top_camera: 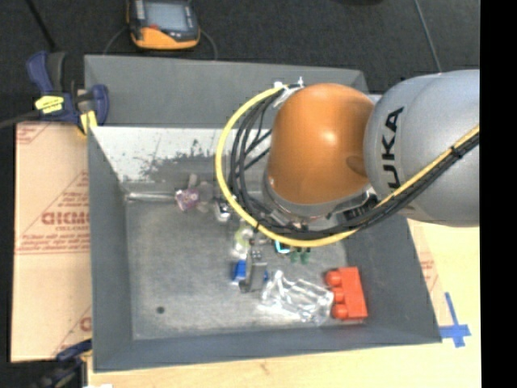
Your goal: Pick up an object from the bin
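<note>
My gripper (258, 267) comes down from under the arm's orange cover into the middle of the bin floor, towards the front. A small blue thing (239, 272) lies right against its left side. Just to its right, a crumpled clear plastic piece (294, 297) lies on the floor. A pale green and white thing (243, 238) sits just behind the gripper. Whether anything is held is hidden from me.
A red block (348, 293) lies at the front right, beside the clear plastic. A small pink thing (189, 200) rests at the foot of the back wall on the left. Small green bits (300, 256) show under the arm. The arm and its cables cover the bin's back right part.
</note>
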Robot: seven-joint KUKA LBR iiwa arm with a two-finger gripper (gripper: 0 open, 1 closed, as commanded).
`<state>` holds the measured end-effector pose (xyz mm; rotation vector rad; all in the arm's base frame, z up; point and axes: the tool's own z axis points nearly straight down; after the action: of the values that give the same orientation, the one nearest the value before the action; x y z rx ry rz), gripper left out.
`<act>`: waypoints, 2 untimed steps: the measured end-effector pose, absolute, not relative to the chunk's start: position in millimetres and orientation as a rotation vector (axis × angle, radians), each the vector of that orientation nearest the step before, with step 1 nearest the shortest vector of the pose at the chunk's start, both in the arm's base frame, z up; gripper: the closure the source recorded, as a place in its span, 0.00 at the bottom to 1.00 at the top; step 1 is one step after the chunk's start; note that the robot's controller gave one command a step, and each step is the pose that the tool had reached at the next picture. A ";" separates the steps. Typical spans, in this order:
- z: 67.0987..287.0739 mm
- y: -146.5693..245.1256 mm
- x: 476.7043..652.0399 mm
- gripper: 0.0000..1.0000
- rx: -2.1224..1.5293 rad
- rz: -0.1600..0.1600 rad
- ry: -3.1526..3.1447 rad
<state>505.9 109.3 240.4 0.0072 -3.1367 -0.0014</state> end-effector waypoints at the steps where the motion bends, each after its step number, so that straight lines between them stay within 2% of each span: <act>1: 168.4 60.5 492.7 0.00 -0.028 0.002 -3.135; 2: 75.7 39.2 538.2 0.00 0.076 0.002 -3.143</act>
<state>538.2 39.2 75.7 0.0756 -3.1431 0.0024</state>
